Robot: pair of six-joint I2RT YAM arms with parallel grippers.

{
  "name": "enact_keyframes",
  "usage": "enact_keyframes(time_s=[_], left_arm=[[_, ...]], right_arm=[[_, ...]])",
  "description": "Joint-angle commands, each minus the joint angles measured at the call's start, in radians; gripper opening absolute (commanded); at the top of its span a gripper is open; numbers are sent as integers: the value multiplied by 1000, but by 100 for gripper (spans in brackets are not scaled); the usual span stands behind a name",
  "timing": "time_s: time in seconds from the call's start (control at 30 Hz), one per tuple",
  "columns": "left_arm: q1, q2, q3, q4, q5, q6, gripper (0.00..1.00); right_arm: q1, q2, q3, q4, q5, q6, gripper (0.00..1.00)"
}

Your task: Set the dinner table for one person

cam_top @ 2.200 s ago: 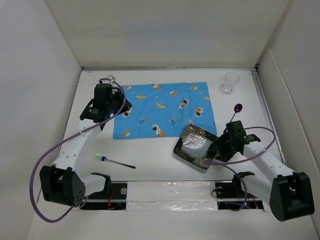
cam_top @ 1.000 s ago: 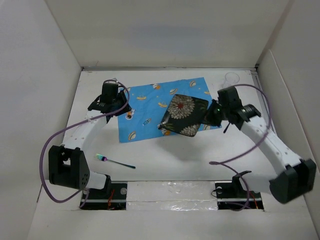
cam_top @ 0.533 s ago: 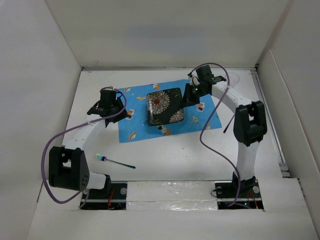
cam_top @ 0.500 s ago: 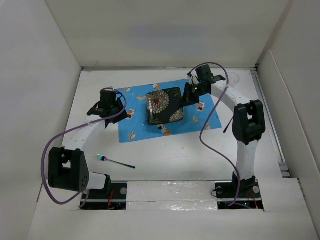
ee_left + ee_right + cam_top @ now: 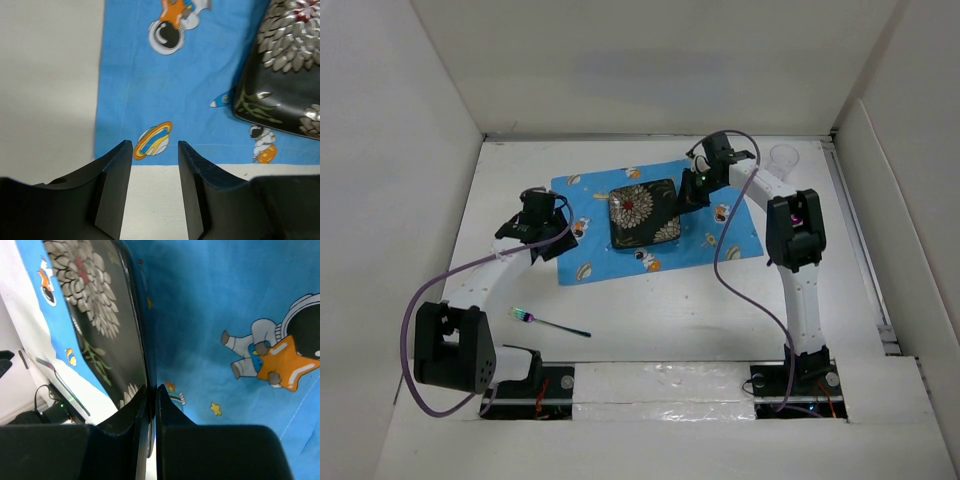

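A black square plate (image 5: 643, 212) with a white flower pattern sits over the middle of the blue cartoon cloth (image 5: 735, 235) on the white dinner table (image 5: 670, 310). My right gripper (image 5: 692, 190) is shut on the plate's right rim. In the right wrist view the fingertips (image 5: 151, 390) pinch that thin rim, with the plate (image 5: 95, 315) on one side and the cloth (image 5: 225, 305) on the other. My left gripper (image 5: 548, 240) hovers at the cloth's near left edge. In the left wrist view it (image 5: 155, 150) stands open and empty above the cloth (image 5: 175, 90), the plate (image 5: 285, 75) to the right.
A fork (image 5: 550, 322) with a rainbow-tinted head lies on the table near the left arm. A clear cup (image 5: 783, 158) stands at the back right, beyond the right arm. White walls enclose the table on three sides.
The right arm has carried the plate left and farther back, over the cloth's middle. The left gripper has opened wider and drawn back toward the cloth's near left edge.
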Motion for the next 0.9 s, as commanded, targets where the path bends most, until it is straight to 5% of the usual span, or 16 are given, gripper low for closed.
enact_keyframes(time_s=[0.0, 0.07, 0.17, 0.33, 0.5, 0.7, 0.87], left_arm=[[36, -25, -56, -47, 0, -34, 39], [36, -34, -81, -48, -3, -41, 43], [36, -32, -98, -71, -3, -48, 47], [46, 9, -95, -100, -110, -35, 47], [46, 67, -83, -93, -75, -11, 46], [46, 148, -83, -68, -65, 7, 45], [46, 210, -70, -56, -80, 24, 32]], right_arm=[[0, -11, 96, 23, -79, 23, 0], [0, 0, 103, -7, -54, 20, 3], [0, -22, 84, -12, -8, 6, 40], [-19, -170, -53, 58, 78, 27, 65], [-78, -405, -252, 152, 226, 79, 70], [-210, -676, -712, 318, 518, 274, 64], [-272, -645, -817, 287, 503, 282, 64]])
